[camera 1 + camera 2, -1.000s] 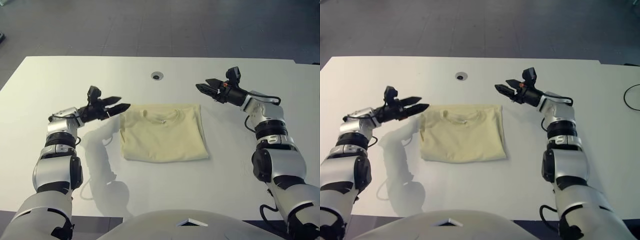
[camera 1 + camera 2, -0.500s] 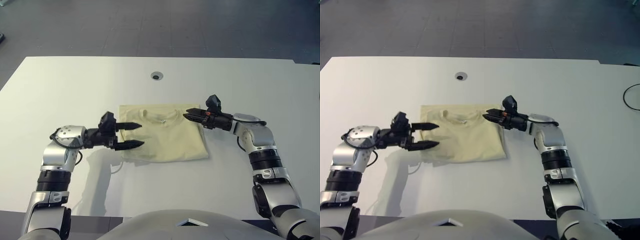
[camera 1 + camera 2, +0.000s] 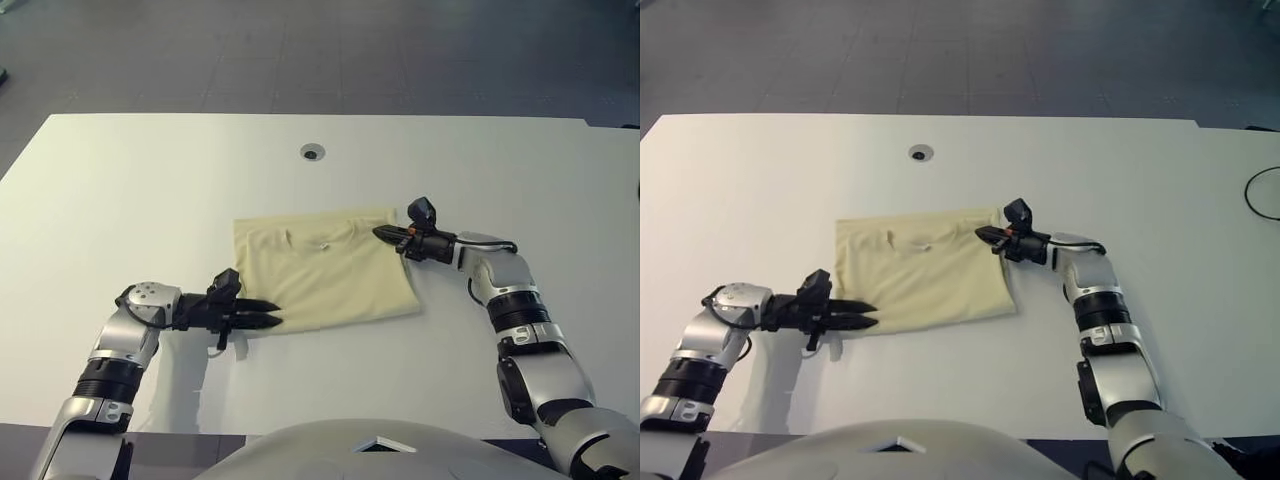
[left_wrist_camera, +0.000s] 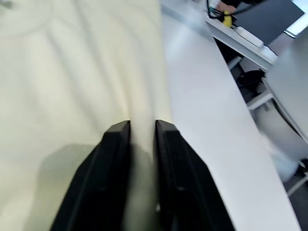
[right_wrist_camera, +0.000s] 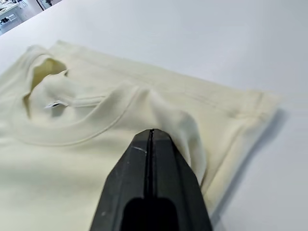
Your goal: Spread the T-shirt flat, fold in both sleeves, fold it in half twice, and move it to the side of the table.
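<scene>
Both arms have come in and down: the left gripper (image 3: 268,319) is at the near left corner of the folded T-shirt (image 3: 325,275), jaws nearly shut on a ridge of cloth. The right gripper (image 3: 383,233) is by the collar, jaws closed on a pucker. Lying mid-tabletop (image 3: 150,180), the shirt looks light and limp, so pinch the corners through all layers.

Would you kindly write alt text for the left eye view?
A folded pale yellow T-shirt lies on a white table; the left gripper sits at its near left corner, and the right gripper pinches it near its far right corner.
</scene>
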Controlling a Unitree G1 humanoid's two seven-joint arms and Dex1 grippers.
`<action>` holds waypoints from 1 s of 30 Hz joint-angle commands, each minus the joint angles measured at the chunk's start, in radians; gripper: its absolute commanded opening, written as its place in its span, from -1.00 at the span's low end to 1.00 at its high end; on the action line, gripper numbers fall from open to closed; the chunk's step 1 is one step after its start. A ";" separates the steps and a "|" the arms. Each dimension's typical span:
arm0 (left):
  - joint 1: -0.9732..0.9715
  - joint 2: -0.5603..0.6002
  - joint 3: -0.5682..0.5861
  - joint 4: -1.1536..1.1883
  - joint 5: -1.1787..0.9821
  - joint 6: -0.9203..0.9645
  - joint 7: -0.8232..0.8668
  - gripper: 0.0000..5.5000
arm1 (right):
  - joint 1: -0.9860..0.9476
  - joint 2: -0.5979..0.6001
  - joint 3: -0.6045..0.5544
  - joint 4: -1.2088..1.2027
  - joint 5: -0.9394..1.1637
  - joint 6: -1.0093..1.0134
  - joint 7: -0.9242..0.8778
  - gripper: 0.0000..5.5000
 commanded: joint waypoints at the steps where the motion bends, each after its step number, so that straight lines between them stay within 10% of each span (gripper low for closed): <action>1: 0.073 0.069 -0.030 0.035 0.040 0.029 -0.016 -0.90 | -0.022 -0.006 -0.032 0.070 -0.004 -0.010 -0.018 -1.00; 10: 0.073 0.075 -0.029 -0.055 -0.010 0.026 -0.025 -0.94 | 0.055 -0.012 -0.051 -0.166 0.088 0.096 0.060 -1.00; 30: -0.036 0.133 0.208 -0.271 -0.158 0.080 0.129 0.37 | 0.506 -0.365 -0.049 -1.078 0.275 0.343 0.155 -1.00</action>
